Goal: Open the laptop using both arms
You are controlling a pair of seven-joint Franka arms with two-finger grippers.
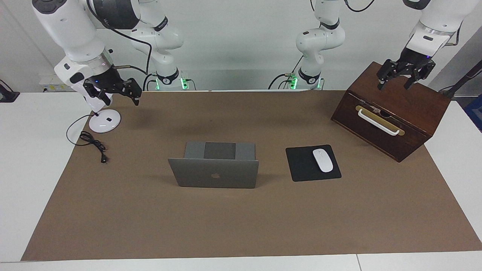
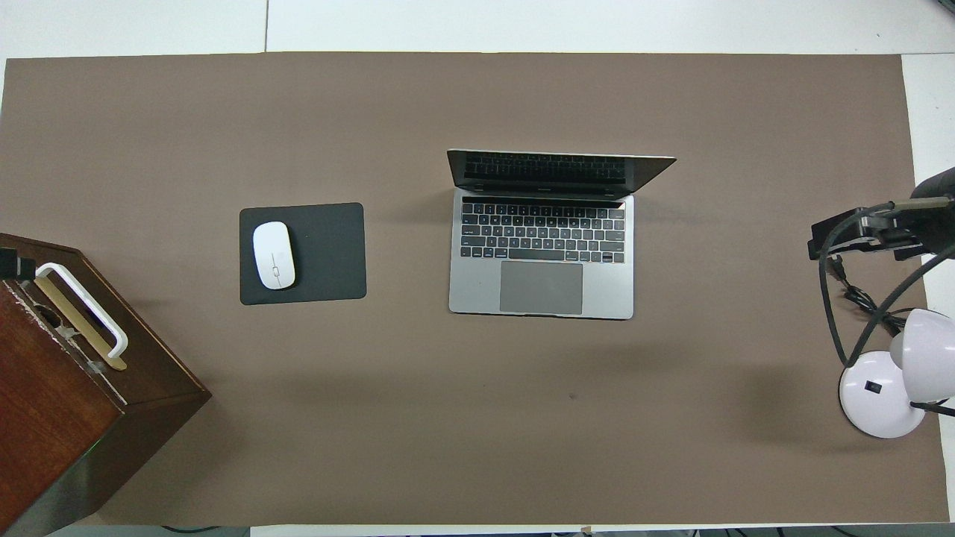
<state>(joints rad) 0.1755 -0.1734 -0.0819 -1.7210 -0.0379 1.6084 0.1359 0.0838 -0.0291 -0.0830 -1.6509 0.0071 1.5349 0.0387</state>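
The silver-grey laptop (image 1: 214,171) stands open in the middle of the brown mat, its lid upright with the apple logo showing in the facing view. From overhead its keyboard and trackpad (image 2: 541,253) are bare. My left gripper (image 1: 394,83) hangs open over the top of the wooden box, holding nothing. Over the lamp base at the right arm's end of the table, my right gripper (image 1: 118,98) is open as well, with nothing in it. Both grippers are well away from the laptop. In the overhead view both grippers show at the frame's edges.
A black mouse pad (image 1: 301,165) with a white mouse (image 1: 322,160) lies beside the laptop, toward the left arm's end. The wooden box (image 1: 391,113) has a white handle. A white lamp base (image 1: 104,121) and a black cable (image 1: 92,143) sit at the right arm's end.
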